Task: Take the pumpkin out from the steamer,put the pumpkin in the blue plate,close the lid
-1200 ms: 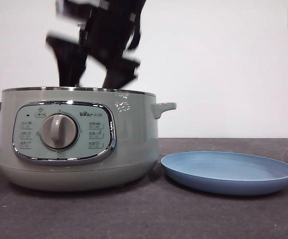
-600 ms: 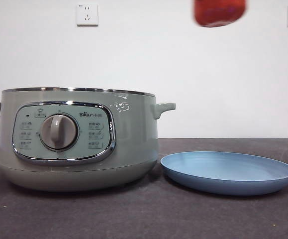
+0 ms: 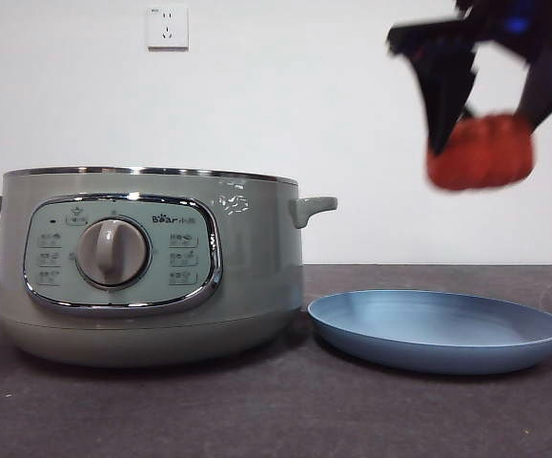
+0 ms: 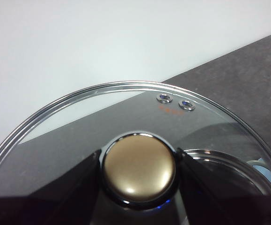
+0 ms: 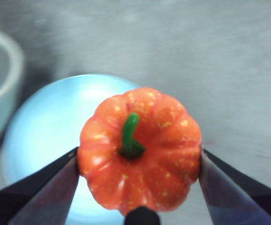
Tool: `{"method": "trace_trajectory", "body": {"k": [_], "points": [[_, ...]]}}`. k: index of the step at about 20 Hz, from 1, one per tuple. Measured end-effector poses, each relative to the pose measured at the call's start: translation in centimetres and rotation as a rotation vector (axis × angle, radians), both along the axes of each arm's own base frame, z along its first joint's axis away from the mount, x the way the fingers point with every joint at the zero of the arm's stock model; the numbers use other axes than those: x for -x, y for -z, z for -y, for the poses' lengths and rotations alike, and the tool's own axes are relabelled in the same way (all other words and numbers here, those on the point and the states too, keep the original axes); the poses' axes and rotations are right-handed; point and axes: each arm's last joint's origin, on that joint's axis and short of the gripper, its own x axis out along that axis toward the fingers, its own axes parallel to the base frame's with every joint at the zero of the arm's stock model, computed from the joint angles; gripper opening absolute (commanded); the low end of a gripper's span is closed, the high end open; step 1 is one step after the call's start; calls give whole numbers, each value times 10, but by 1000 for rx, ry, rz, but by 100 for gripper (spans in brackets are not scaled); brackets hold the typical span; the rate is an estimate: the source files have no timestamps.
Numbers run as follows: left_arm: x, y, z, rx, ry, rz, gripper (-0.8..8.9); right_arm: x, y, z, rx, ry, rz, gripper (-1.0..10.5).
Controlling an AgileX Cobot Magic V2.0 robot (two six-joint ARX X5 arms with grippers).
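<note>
We seem to be in a lab-style test room, not a home kitchen: a bare white wall [image 3: 285,105] with a wall socket [image 3: 167,28] stands behind the right gripper [image 3: 490,134], and a plain dark grey tabletop [image 3: 285,410] lies below it.

Plain white wall [image 3: 352,114] fills the back, evenly lit, no shadows of note. One white wall socket [image 3: 167,27] sits high on it, near the top edge. Dark grey tabletop [image 3: 285,410] with a fine matte texture runs across the lower part and meets the wall in a straight level line. Wrist views show the same grey tabletop [image 5: 210,61] and the white wall [image 4: 102,42].
</note>
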Motion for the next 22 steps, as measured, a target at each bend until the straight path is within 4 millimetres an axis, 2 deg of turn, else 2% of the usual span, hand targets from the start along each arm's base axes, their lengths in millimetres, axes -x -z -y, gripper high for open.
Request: {"method": "trace_trajectory", "body": {"k": [2, 8, 11, 14, 17, 20, 22], "points": [[0, 0, 0, 0, 1, 0, -9, -9, 18, -4, -64, -52, -40, -16], [0, 0, 0, 1, 0, 0, -9, -44, 61, -3, -80, -70, -202, 9], [0, 0, 0, 2, 0, -1, -9, -52, 76, -5, -84, -87, -249, 10], [0, 0, 0, 2, 1, -1, -9, -54, 82, -6, -96, -102, -284, 21], [0, 0, 0, 2, 1, -1, -9, -54, 83, -6, -101, -108, -289, 216], [0, 0, 0, 2, 1, -1, -9, -54, 84, -5, -98, -105, -296, 232], [0, 0, 0, 2, 1, -1, -9, -54, 84, -5, -98, -103, -302, 325]]}}
